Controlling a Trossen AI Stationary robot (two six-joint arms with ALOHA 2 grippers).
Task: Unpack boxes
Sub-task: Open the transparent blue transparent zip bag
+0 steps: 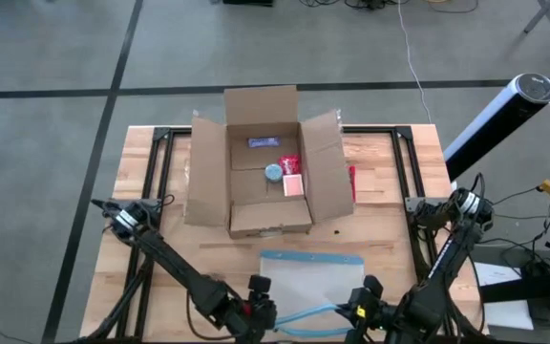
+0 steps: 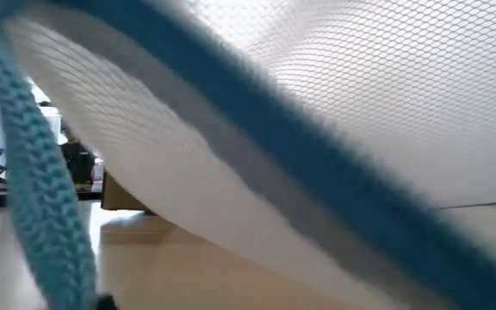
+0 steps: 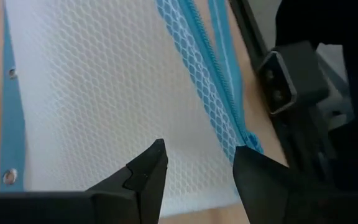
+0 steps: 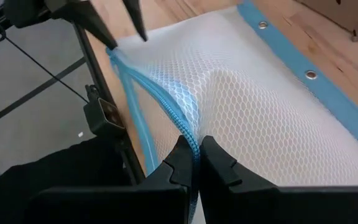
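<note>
The brown cardboard box (image 1: pixel 265 162) stands open at the table's middle, flaps spread, with small items on its floor. In front of it lies a white mesh pouch (image 1: pixel 313 277) with blue edges. My right gripper (image 4: pixel 196 158) is at the pouch's near edge, shut on its blue zipper. My left gripper (image 3: pixel 197 171) is open at the pouch's near left corner, one finger over the mesh and one by the zipper's end (image 3: pixel 248 142). In the low view the raised pouch (image 2: pixel 317 129) fills the picture. My right gripper pinches the pouch's blue zipper edge (image 4: pixel 190 138) between its two fingers, coming in low from the table's near side. That edge is lifted and the mesh bulges up behind it, while the far edge with eyelets (image 4: pixel 309 74) lies on the table. Whether my left gripper touches the pouch, I cannot tell.
A small red thing (image 1: pixel 352 178) lies just right of the box. Black frame rails (image 1: pixel 411 182) run along the tabletop's left and right sides. A dark and white cylinder (image 1: pixel 499 115) stands beyond the right edge. Bare wood shows left and right of the pouch.
</note>
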